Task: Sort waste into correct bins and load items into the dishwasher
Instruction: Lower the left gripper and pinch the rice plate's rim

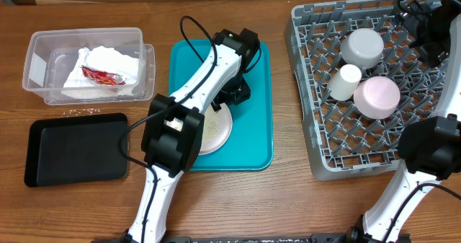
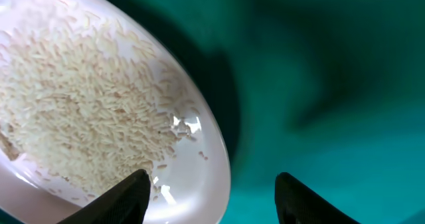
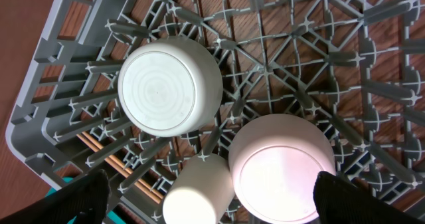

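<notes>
A pale pink-white plate (image 1: 216, 131) with rice bits (image 2: 80, 104) on it lies on the teal tray (image 1: 256, 127). My left gripper (image 2: 212, 197) straddles the plate's rim (image 2: 212, 137): one finger rests over the inside, while the other stands apart over the tray. In the dishwasher rack (image 1: 306, 127) a grey bowl (image 3: 166, 84), a white cup (image 3: 199, 191) and a pink bowl (image 3: 282, 167) sit upside down, with chopsticks (image 3: 109, 156) low among the pegs. My right gripper (image 3: 219, 201) hangs open above them, holding nothing.
At the back left, a clear tub (image 1: 43, 63) holds a white napkin (image 1: 108, 59) and a red wrapper (image 1: 101, 76). A black tray (image 1: 75, 149) lies in front of it, with a few rice bits (image 1: 83, 112) on the table between them.
</notes>
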